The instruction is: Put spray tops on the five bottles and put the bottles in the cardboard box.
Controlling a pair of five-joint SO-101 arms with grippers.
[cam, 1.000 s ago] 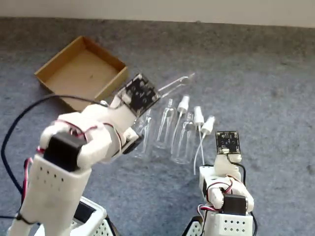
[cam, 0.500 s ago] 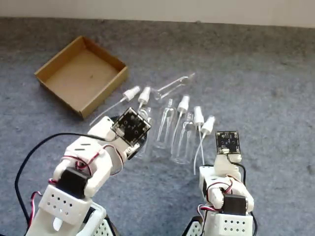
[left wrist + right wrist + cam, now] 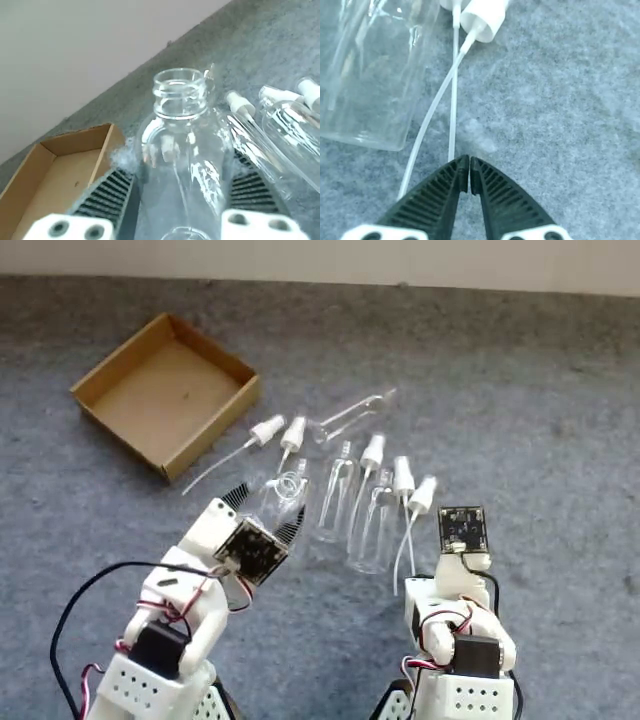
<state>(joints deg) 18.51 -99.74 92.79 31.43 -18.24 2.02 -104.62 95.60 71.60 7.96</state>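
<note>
My left gripper (image 3: pixel 268 508) is shut on a clear bottle (image 3: pixel 284 488) without a top, fingers on both sides of its body. The bottle (image 3: pixel 181 150) tilts up, its open neck toward the high camera. More clear bottles (image 3: pixel 335 490) lie side by side on the carpet just beyond, one (image 3: pixel 350 412) farther back. White spray tops (image 3: pixel 268 428) with long tubes lie loose among them. My right gripper (image 3: pixel 470 171) is shut on nothing, low over the carpet, its tips at the tube ends of two spray tops (image 3: pixel 482 20).
Grey carpet (image 3: pixel 540 420) covers the table, with open room to the right and in front of the bottles. The box (image 3: pixel 65 165) stands open at the back left. A black cable (image 3: pixel 70 610) loops beside the left arm's base.
The left arm has drawn back and down from over the bottle row toward its base. It now holds one bottle, tipped up off the carpet. The right arm has not moved.
</note>
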